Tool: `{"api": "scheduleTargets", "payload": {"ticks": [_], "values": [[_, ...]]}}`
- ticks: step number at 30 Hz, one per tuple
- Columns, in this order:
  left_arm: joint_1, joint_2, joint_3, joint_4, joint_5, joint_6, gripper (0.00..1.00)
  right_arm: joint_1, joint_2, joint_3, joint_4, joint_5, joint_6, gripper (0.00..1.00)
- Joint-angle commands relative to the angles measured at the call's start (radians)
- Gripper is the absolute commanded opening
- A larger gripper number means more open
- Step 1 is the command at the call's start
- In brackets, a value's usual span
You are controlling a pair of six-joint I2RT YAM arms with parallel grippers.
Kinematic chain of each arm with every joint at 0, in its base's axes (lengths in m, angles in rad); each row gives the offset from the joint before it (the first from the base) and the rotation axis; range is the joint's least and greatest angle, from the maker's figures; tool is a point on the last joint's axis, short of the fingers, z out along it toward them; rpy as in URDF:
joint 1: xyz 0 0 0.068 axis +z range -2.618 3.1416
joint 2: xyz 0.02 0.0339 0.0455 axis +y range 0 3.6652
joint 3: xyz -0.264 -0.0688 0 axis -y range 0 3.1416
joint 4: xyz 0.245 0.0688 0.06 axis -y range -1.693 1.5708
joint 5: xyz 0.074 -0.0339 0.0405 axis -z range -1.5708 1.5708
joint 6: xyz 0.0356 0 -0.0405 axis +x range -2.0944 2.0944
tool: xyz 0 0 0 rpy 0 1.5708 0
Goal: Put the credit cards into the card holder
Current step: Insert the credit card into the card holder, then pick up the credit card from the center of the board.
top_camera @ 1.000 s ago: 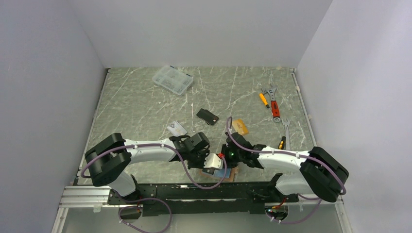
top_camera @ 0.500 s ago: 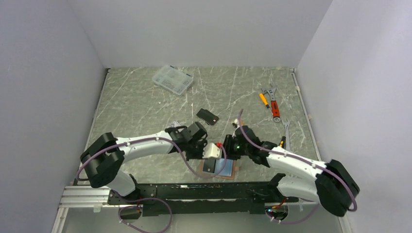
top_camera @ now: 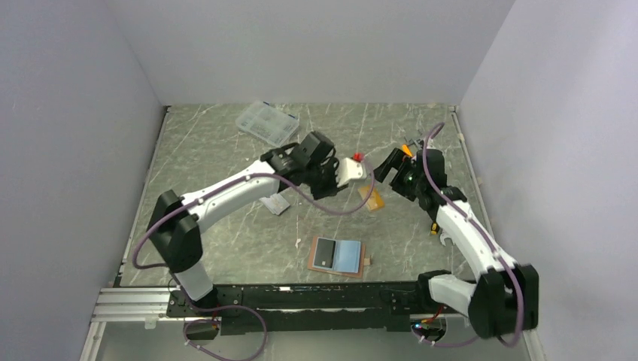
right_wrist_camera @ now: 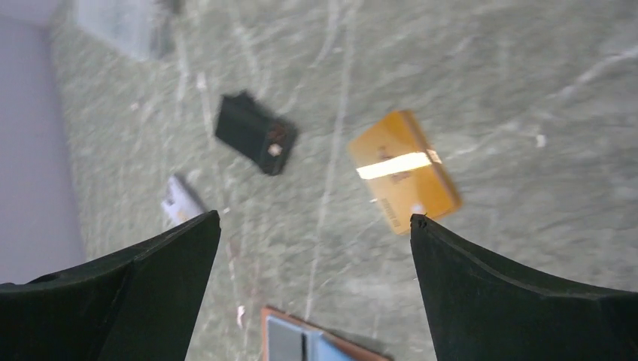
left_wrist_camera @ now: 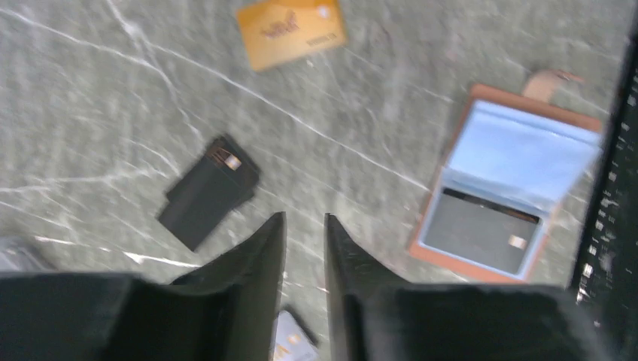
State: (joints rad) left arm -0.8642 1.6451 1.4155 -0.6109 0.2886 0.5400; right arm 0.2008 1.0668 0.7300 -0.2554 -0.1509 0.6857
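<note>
The card holder (top_camera: 337,256) lies open near the front edge, with a blue lining and a dark card-like panel in its left half. It also shows in the left wrist view as the card holder (left_wrist_camera: 508,203). The orange-gold card (top_camera: 371,197) lies flat mid-table and the silver card (top_camera: 275,203) to its left. In the top view my left arm hides the black card (left_wrist_camera: 209,192). My left gripper (left_wrist_camera: 305,216) hovers above the table with a narrow empty gap between its fingers. My right gripper (right_wrist_camera: 314,218) stands wide open and empty, above the orange-gold card (right_wrist_camera: 402,171) and the black card (right_wrist_camera: 256,133).
A clear compartment box (top_camera: 267,122) sits at the back left. A yellow-handled screwdriver (top_camera: 435,224) lies beside my right arm, and an orange tool tip (top_camera: 406,150) peeks out behind the right gripper. Walls close in on three sides. A black rail (top_camera: 301,297) runs along the near edge.
Both arms have lifted away from the card holder at the front and swung toward the table's middle. Both grippers have opened, the right one wide. The holder now lies uncovered and open.
</note>
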Motion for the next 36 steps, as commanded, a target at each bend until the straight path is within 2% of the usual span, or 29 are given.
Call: {"api": "scheduleTargets", "payload": {"ticks": [1,2,3,4,6,8,12,14,17,26,36], "values": [[0.049,0.103,0.184,-0.027,0.057,-0.157,0.43,-0.108,0.166,0.060,0.045,-0.072,-0.046,1.00],[0.075,0.129,0.241,-0.039,0.126,-0.199,0.80,-0.120,0.200,0.073,0.053,-0.081,-0.061,1.00],[0.110,0.163,0.279,-0.047,0.205,-0.255,0.97,-0.124,0.226,0.084,0.061,-0.081,-0.072,1.00],[0.144,0.202,0.317,-0.057,0.302,-0.301,0.99,-0.128,0.255,0.092,0.068,-0.081,-0.079,1.00],[0.191,0.279,0.383,-0.084,0.381,-0.364,0.99,-0.133,0.306,0.107,0.080,-0.084,-0.090,1.00],[0.201,0.328,0.405,-0.075,0.367,-0.413,0.99,-0.139,0.356,0.116,0.089,-0.078,-0.093,1.00],[0.198,0.303,0.259,0.149,0.282,-0.532,0.99,-0.160,0.451,0.112,0.129,-0.077,-0.092,1.00],[0.191,0.318,0.249,0.184,0.225,-0.597,1.00,-0.172,0.490,0.104,0.158,-0.085,-0.086,0.99],[0.191,0.360,0.280,0.177,0.208,-0.633,0.99,-0.195,0.535,0.093,0.204,-0.125,-0.074,0.99],[0.190,0.368,0.169,0.299,0.163,-0.683,0.99,-0.246,0.605,0.070,0.283,-0.203,-0.062,0.99],[0.191,0.329,0.085,0.361,0.157,-0.723,0.99,-0.247,0.544,-0.055,0.346,-0.271,-0.042,0.99]]}}
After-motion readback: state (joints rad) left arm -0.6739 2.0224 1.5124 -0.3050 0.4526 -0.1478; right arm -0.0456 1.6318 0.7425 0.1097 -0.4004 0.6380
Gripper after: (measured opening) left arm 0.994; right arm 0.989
